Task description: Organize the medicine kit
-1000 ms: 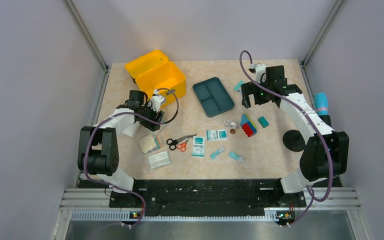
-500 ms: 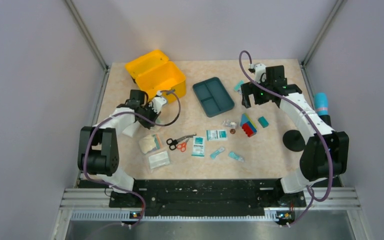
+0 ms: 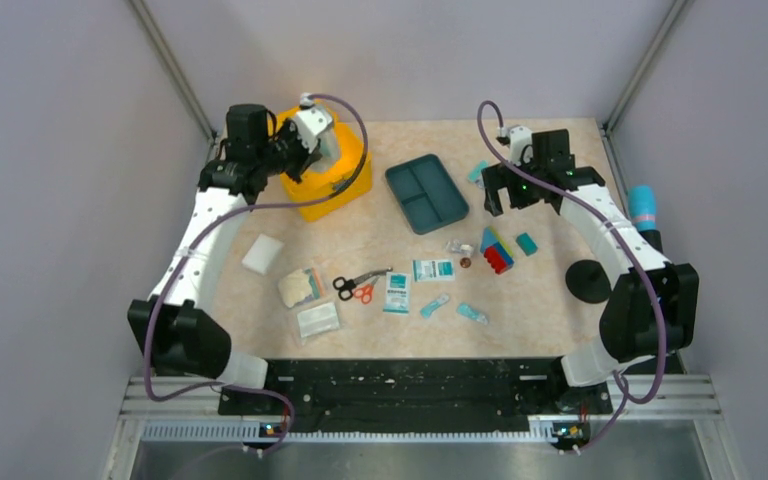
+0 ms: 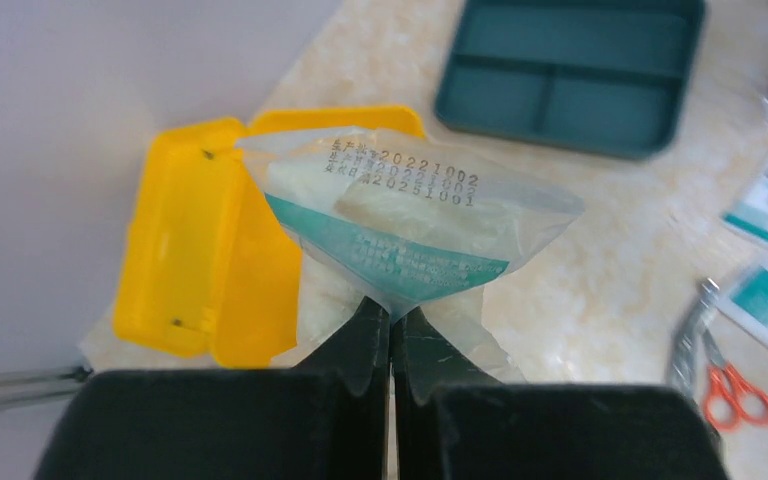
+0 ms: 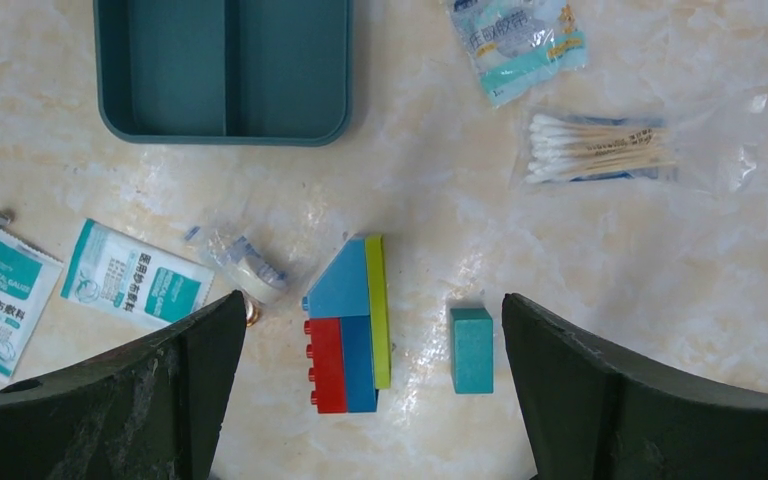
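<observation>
**Far left corner of the surface.** The medicine kit (image 3: 348, 185), a yellow box with its lid thrown back flat, stands at the far left corner of the surface (image 3: 550, 300). The left arm (image 3: 200, 225) reaches over it. The left jaws, above the open box, are pinched tight on one corner of a clear sachet (image 4: 410, 215) (teal band, printed date code, white pad inside), which fans out from their tips.

**Far right part of the surface.** The right arm (image 3: 610, 225) hangs here, and the right jaws stand wide with nothing between them. Below them are a stack of coloured blocks (image 5: 350, 325) and a small teal block (image 5: 471, 349) just beside it.

**Between the kit and the right arm.** A teal compartment tray (image 3: 426, 192) lies apart from both. Near it are a bag of cotton swabs (image 5: 600, 150) and a teal-printed packet (image 5: 517, 40).

**Toward the near edge, from the left side.**
- a white pad (image 3: 262, 253)
- two gauze packets (image 3: 299, 287)
- black-handled scissors (image 3: 346, 285) touching orange-handled scissors (image 3: 364, 293)
- two flat sachets (image 3: 433, 269)
</observation>
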